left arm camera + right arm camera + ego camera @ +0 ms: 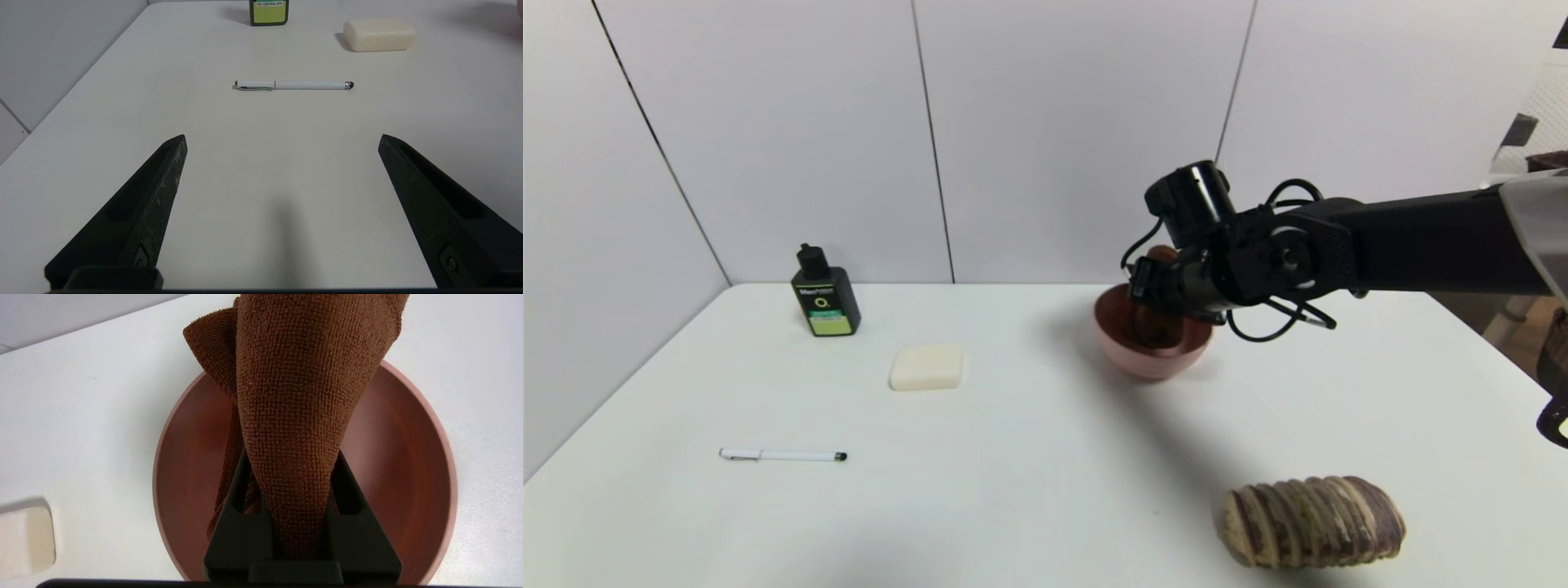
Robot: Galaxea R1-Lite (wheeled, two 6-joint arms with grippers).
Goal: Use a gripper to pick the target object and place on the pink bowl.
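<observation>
My right gripper (1147,287) hangs over the pink bowl (1152,365) at the back middle of the table. It is shut on the dark brown fuzzy towel (1150,327), which droops down into the bowl. In the right wrist view the towel (302,396) is pinched between the two black fingers of the right gripper (292,455), with the bowl's inside (400,457) directly below. The left gripper (282,136) shows only in its own wrist view, open over bare table, holding nothing.
A green-labelled black bottle (825,294) stands at the back left, a cream soap bar (926,367) in front of it, and a white pen (783,455) nearer the front. A tan-and-brown striped loaf-shaped thing (1311,521) lies front right.
</observation>
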